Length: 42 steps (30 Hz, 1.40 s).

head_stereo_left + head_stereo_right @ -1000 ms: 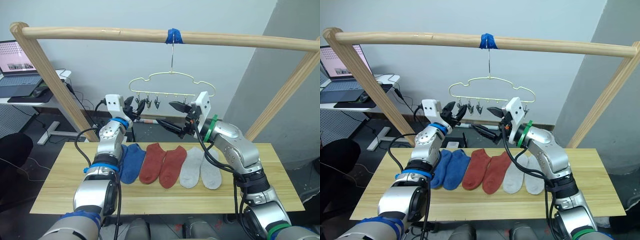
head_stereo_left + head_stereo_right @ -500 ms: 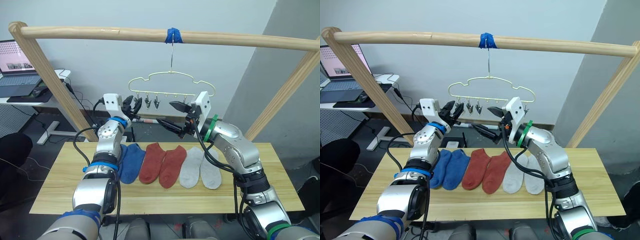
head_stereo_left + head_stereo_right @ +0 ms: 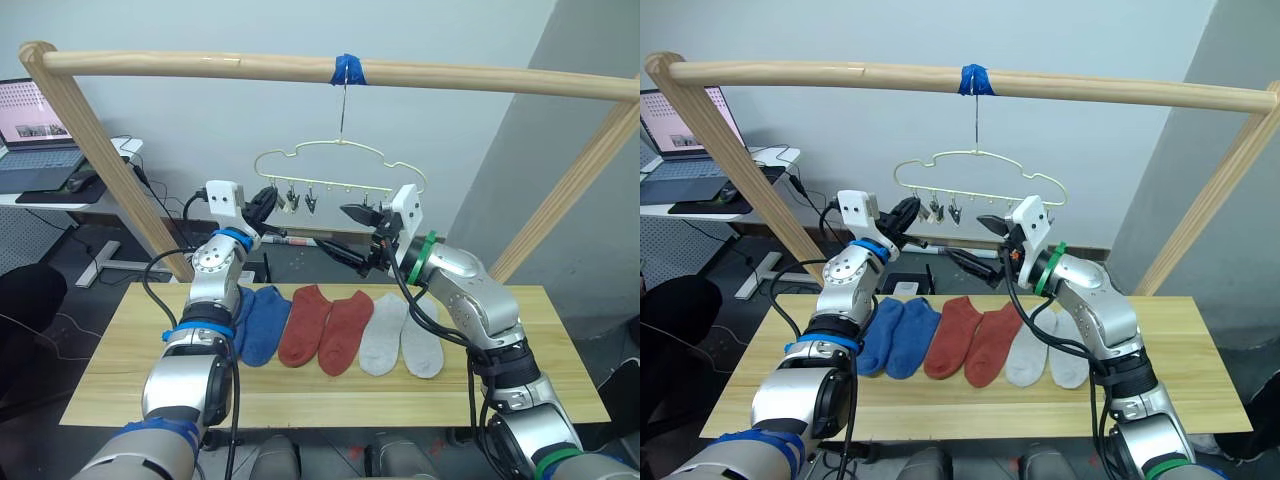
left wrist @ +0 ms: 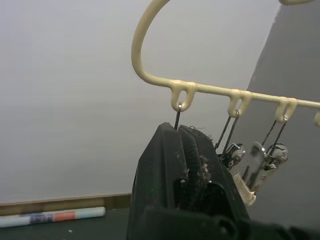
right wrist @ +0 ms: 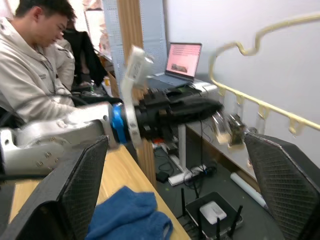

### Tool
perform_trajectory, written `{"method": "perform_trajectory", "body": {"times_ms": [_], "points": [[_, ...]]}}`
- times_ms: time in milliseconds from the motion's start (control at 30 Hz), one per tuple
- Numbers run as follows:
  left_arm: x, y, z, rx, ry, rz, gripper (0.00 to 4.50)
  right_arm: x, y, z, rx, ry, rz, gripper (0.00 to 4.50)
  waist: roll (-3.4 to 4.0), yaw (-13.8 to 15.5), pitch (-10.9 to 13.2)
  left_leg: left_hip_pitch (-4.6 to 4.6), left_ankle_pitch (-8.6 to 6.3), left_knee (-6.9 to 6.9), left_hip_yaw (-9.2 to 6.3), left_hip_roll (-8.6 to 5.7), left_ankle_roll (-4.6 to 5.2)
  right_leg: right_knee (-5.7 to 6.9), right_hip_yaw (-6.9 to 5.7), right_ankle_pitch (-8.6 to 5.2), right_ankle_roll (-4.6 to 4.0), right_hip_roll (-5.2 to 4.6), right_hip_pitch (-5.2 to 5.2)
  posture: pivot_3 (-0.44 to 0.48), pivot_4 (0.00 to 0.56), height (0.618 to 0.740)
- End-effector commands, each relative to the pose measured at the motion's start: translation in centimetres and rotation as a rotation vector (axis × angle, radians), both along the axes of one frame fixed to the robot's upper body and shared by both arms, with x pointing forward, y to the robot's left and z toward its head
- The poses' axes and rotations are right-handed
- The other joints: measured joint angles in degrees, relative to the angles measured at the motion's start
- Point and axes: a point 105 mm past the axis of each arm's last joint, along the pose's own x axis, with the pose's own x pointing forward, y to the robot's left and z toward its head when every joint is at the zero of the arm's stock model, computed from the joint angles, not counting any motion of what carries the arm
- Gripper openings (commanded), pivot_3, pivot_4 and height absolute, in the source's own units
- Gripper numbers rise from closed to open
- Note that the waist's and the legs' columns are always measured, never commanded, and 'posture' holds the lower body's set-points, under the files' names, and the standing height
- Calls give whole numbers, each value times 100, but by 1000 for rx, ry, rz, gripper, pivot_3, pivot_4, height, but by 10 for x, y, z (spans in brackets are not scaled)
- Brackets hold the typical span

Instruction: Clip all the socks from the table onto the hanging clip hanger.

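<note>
Two hands: left hand [image 3: 908, 211] pinches the hanger's end clip [image 3: 927, 211]; right hand [image 3: 997, 226] spread wide.

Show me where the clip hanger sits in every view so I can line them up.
Left eye view: clip hanger, centre, under the rail's blue tape.
Right eye view: upper centre, below the same tape.
Left wrist view: across the top.
Right wrist view: upper right.
Shared landmark: left gripper at its end clip.

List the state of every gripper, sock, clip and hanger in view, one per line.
Left gripper: shut on the end clip.
Right gripper: open, holding nothing.
Clip hanger: hanging from the rail, no socks clipped.
Socks: all six lying flat on the table.
</note>
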Motion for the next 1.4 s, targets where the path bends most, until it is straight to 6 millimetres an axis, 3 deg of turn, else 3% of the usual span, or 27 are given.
{"method": "perform_trajectory", "body": {"times_ms": [33,133,300,567,767,900,1133,1267,1400], "points": [[-3,3,7,37,10,-19,13,8,-33,-22,-85,35,-138,4500,7,20,10,0,0,0,0,0,0,0,0,0,0,0,0,5,113,740],[-12,6,0,23,106,-88,13,11,-75,-67,-219,133,-282,4500,16,23,18,-1,0,1,1,-1,0,0,0,0,0,-1,1,6,115,740],[-33,6,-2,-16,260,-220,13,18,-117,-121,-367,249,-408,4500,43,-103,36,12,0,2,5,2,0,8,8,0,-1,2,2,11,115,740],[-55,11,4,-44,362,-296,13,30,-137,-176,-503,385,-445,4500,43,-201,117,53,0,8,2,2,0,8,9,-1,-1,3,43,44,115,740],[-62,13,4,-44,370,-284,13,21,-146,-204,-585,459,-417,4500,39,-164,134,49,0,6,3,-1,0,4,8,-1,-1,-3,44,80,116,740],[-67,15,0,-42,375,-272,0,16,-141,-209,-586,461,-371,3700,38,-159,134,55,0,4,-3,0,0,5,1,-1,-1,-3,52,86,115,740],[-68,15,1,-46,374,-262,0,13,-136,-209,-578,431,-340,1362,38,-149,134,59,0,9,-3,-2,-1,5,3,0,-1,-5,59,95,108,740],[-70,9,3,-114,394,-301,0,14,-143,-194,-544,372,-346,16,39,-134,134,59,0,10,-3,-2,-1,6,2,0,-1,-6,59,93,105,740],[-74,3,6,-218,432,-350,0,7,-145,-171,-526,316,-301,16,41,-79,136,54,0,8,-3,-2,0,5,2,-1,0,-6,54,84,104,740]]}}
